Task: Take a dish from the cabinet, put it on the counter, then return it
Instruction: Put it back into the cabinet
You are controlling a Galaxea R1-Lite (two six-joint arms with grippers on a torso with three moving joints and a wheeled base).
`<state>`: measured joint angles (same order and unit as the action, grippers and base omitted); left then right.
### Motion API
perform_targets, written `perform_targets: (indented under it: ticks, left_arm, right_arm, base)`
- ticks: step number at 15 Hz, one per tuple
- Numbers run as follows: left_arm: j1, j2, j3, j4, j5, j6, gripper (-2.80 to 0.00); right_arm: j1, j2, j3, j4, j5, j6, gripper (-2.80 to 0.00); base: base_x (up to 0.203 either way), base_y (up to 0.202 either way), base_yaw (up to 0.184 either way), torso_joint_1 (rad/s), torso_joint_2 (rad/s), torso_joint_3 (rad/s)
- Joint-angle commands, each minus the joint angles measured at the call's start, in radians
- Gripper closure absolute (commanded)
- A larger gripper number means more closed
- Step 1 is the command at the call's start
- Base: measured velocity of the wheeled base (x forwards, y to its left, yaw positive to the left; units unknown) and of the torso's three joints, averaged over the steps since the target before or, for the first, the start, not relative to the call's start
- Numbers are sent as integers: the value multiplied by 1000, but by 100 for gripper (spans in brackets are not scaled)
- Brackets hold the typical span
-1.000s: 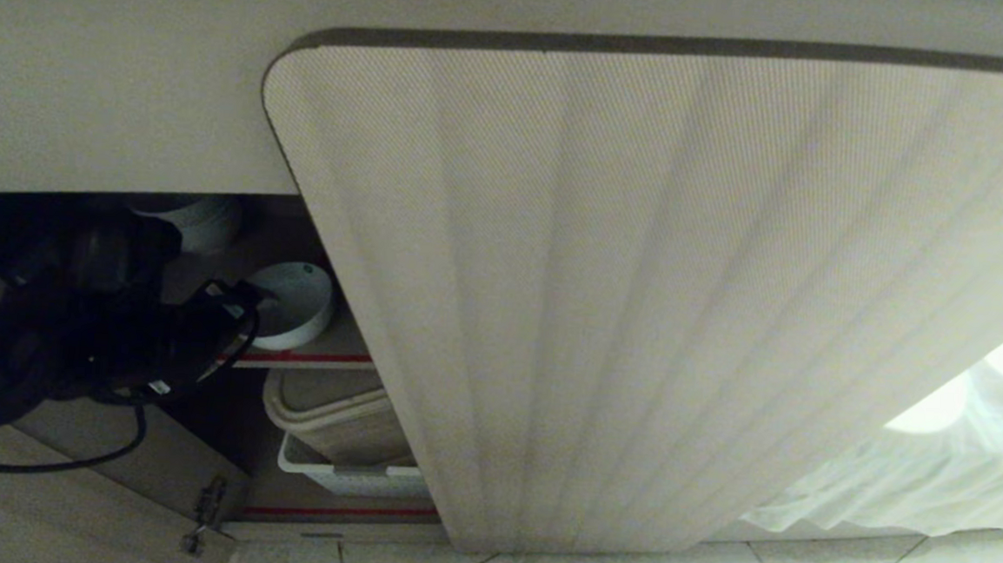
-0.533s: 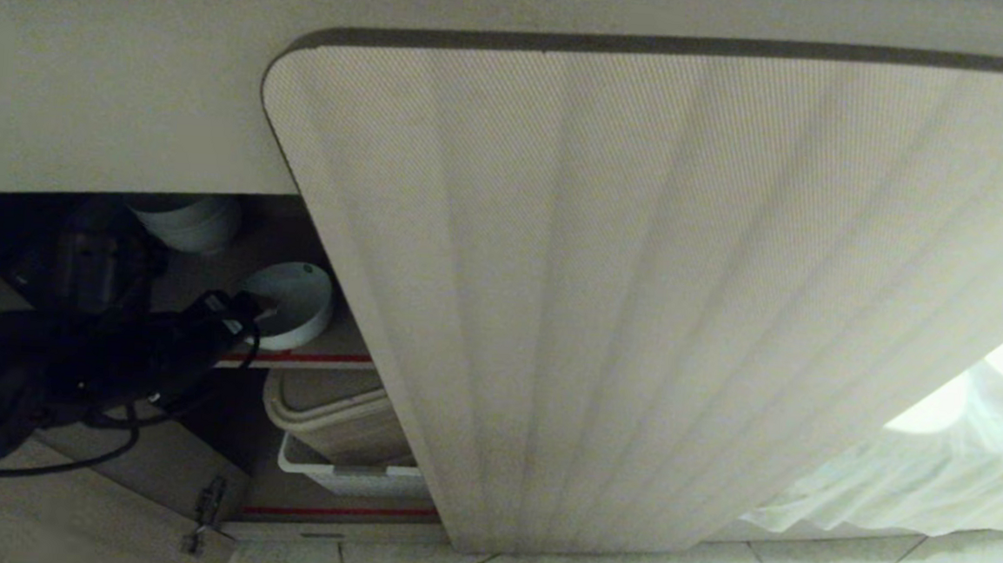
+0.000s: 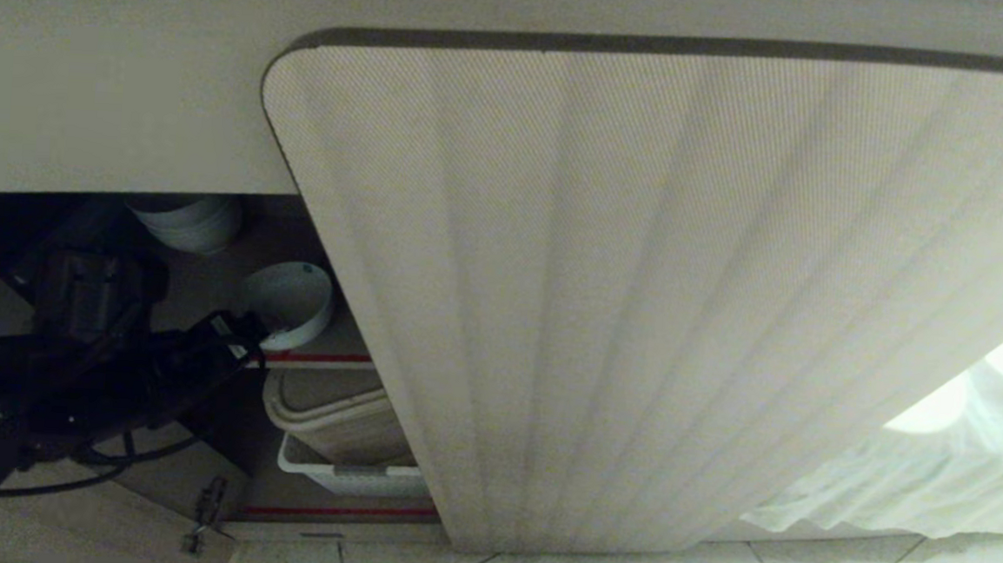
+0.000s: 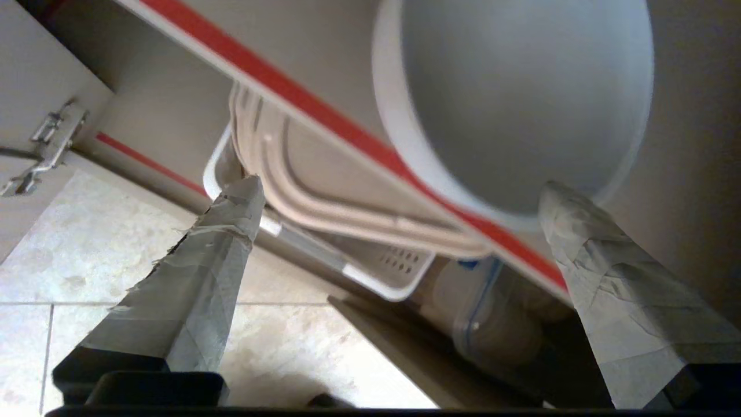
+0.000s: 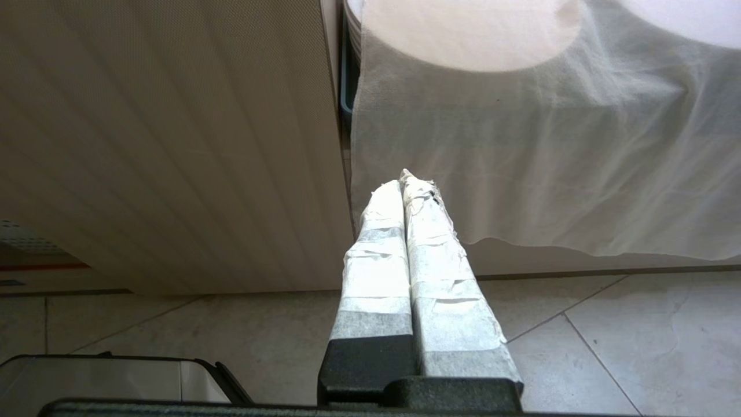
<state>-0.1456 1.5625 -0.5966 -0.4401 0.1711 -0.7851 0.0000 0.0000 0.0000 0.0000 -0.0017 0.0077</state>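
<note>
Since a second ago the left arm has moved slightly sideways at the low cabinet with pale beige ribbed doors (image 3: 641, 281), and its left gripper (image 4: 399, 191) now sits just outside the red-edged brown shelf (image 3: 322, 359), close to the bowl. Its two tape-wrapped fingers (image 4: 208, 255) stand spread wide apart with nothing between them. The small plain white round ceramic bowl (image 3: 291, 303) rests on that shelf, close to its front edge and just beside the open door's edge; it has not shifted. In the left wrist view the bowl (image 4: 521, 104) fills the area ahead of the fingertips, apart from them, its hollow side facing the camera. Further back on the same shelf stands a stack of white bowls (image 3: 187, 219), half hidden under the thick cream-white bench edge (image 3: 112, 101). Below the shelf a white perforated basket (image 3: 350, 477) holds beige rounded trays (image 3: 328, 414). A metal hinge (image 3: 207, 507) shows on the other door, low at the left. The right gripper (image 5: 405, 185) hangs parked above the pale tiled floor (image 5: 608, 347), its taped fingers pressed together, facing a white draped cloth (image 5: 550, 174) beside the cabinet door.
</note>
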Motion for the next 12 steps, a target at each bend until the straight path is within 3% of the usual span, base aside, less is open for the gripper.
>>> perform_targets:
  ticks: [1, 12]
  left_arm:
    - [-9, -30, 17, -3, 2, -5, -280]
    - [-8, -89, 18, -2, 33, -3, -280]
  right_arm:
    - [0, 0, 0, 0, 0, 0, 0]
    - [0, 0, 0, 0, 0, 0, 0]
  base:
    - [0, 0, 0, 0, 0, 0]
    - [0, 0, 0, 0, 0, 0]
